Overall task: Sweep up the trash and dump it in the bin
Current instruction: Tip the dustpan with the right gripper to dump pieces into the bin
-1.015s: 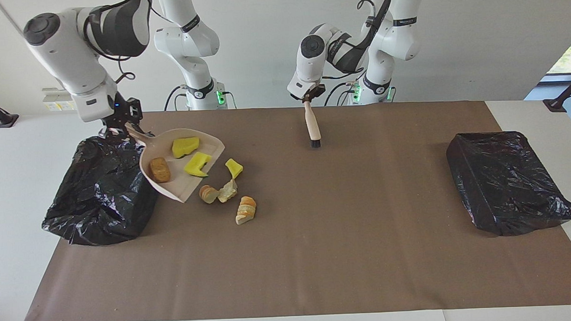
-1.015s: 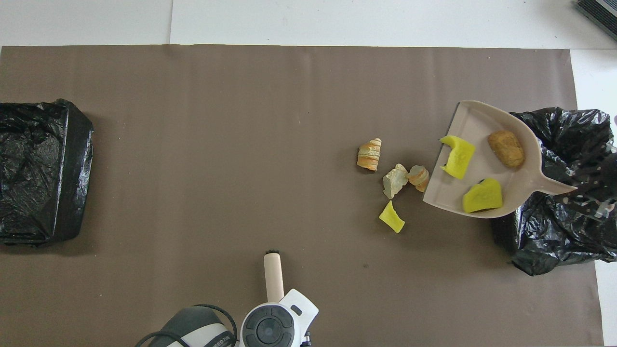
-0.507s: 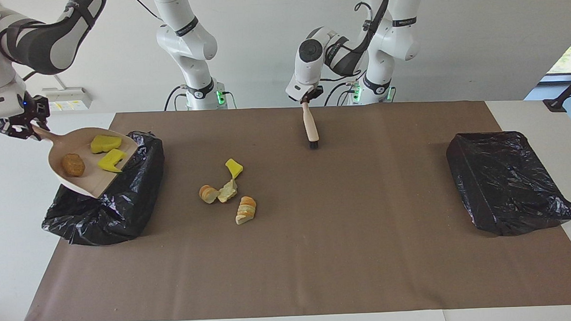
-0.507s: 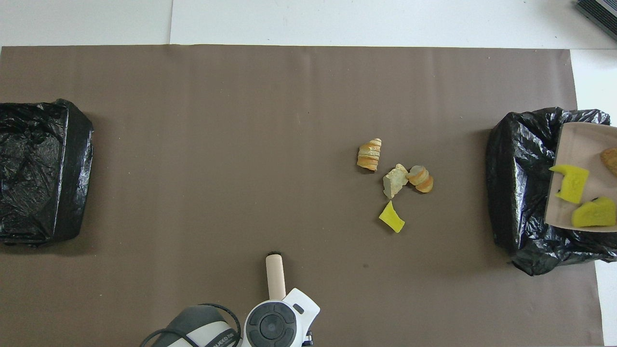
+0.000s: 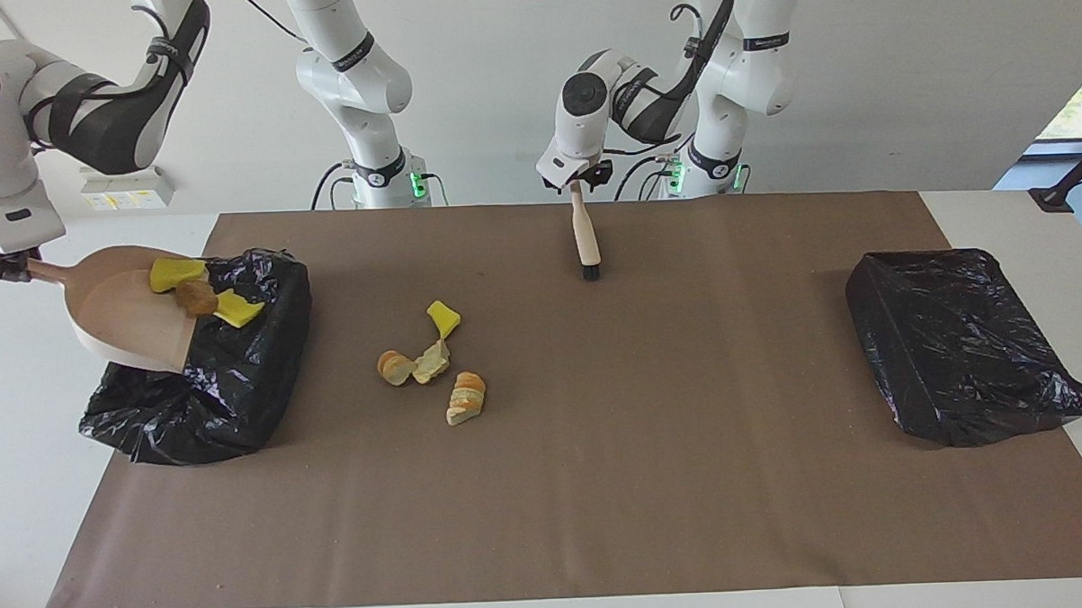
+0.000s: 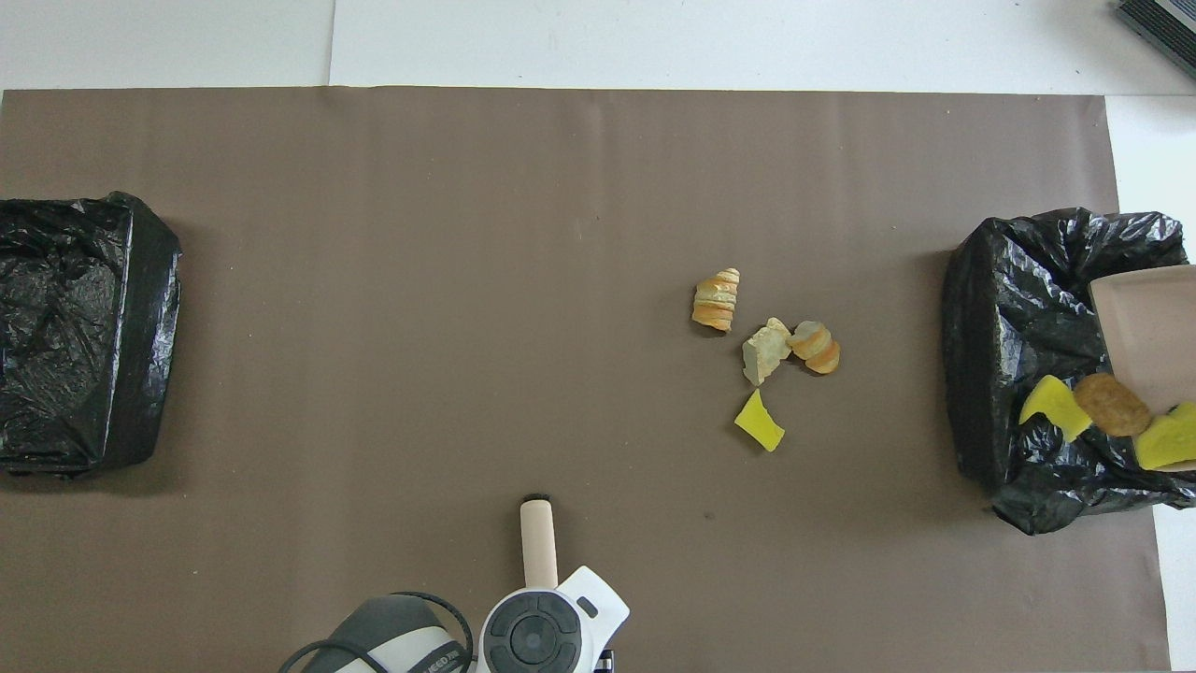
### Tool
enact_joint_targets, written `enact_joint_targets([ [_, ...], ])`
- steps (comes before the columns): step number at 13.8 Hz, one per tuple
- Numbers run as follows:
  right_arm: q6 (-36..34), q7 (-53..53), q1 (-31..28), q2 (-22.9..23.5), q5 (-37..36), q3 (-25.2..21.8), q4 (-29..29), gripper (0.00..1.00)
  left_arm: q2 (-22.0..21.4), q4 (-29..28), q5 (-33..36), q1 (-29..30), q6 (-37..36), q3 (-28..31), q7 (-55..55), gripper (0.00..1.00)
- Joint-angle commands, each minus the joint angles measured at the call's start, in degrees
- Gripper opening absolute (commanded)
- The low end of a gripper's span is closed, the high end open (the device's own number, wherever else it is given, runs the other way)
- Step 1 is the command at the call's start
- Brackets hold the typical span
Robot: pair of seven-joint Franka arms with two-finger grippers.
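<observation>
My right gripper [image 5: 1,265] is shut on the handle of the pale pink dustpan [image 5: 123,314], which is held tilted over the black-bagged bin [image 5: 229,387] at the right arm's end. Two yellow chunks [image 5: 175,274] [image 5: 238,308] and a brown lump [image 5: 196,298] are sliding off its lip. The overhead view shows the dustpan [image 6: 1154,327] above the bin [image 6: 1004,308]. Several more trash pieces [image 5: 431,362] lie on the mat beside the bin. My left gripper [image 5: 578,184] is opening around the beige brush [image 5: 585,235], which hangs bristles down over the mat.
A second black-bagged bin [image 5: 965,343] stands at the left arm's end of the table. The brown mat [image 5: 655,480] covers most of the white table. The loose pieces [image 6: 765,350] lie between the brush [image 6: 538,551] and the bin being filled.
My right arm lifted the dustpan off the mat, carried it over the bin and tipped it. The three pieces slid to its lip. The brush shifted only slightly.
</observation>
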Motion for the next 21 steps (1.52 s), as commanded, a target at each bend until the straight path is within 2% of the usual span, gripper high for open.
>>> enact_joint_targets([
  [1,2.31,-4.90,2.10,-0.40,-5.43,0.10,-1.12,0.00,1.01,4.16,3.84,5.47,-0.31,0.55,6.63,1.00],
  [3,5.64,-7.62,2.19,-0.40,-8.92,0.10,-1.65,0.00,2.15,9.07,10.61,9.17,-0.49,0.81,11.92,1.00],
  [5,7.06,-7.90,3.33,-0.31,-13.59,0.10,-1.65,0.00,3.29,15.13,14.40,16.37,-1.10,0.81,17.00,1.00],
  [8,8.03,-6.58,3.86,-0.75,-14.93,0.10,-1.13,0.00,3.64,25.32,16.16,24.37,-7.67,0.81,27.98,1.00],
  [10,6.20,-2.47,5.18,-3.37,-14.41,0.10,-0.08,0.00,6.44,33.75,18.63,28.86,-12.33,0.81,33.53,1.00],
  [12,1.64,7.25,5.53,-7.15,-12.56,0.71,0.02,0.00,9.43,42.80,18.90,33.51,-15.94,0.81,37.58,1.00],
  [14,-6.08,17.10,6.59,-8.39,-8.54,2.90,1.41,0.00,10.85,49.94,18.99,37.91,-20.24,0.81,40.84,1.00],
  [18,-18.31,39.86,8.78,-9.62,4.11,5.54,1.60,0.00,9.89,56.45,18.72,44.33,-30.26,1.08,50.22,1.00],
  [19,-20.34,46.70,10.53,-10.24,7.62,5.54,0.81,0.00,10.06,59.00,18.72,45.48,-33.68,1.08,52.95,1.00],
  [21,-21.23,59.80,13.78,-13.04,14.57,5.72,-3.91,0.00,10.33,61.21,18.81,47.24,-35.64,1.16,55.09,1.00],
])
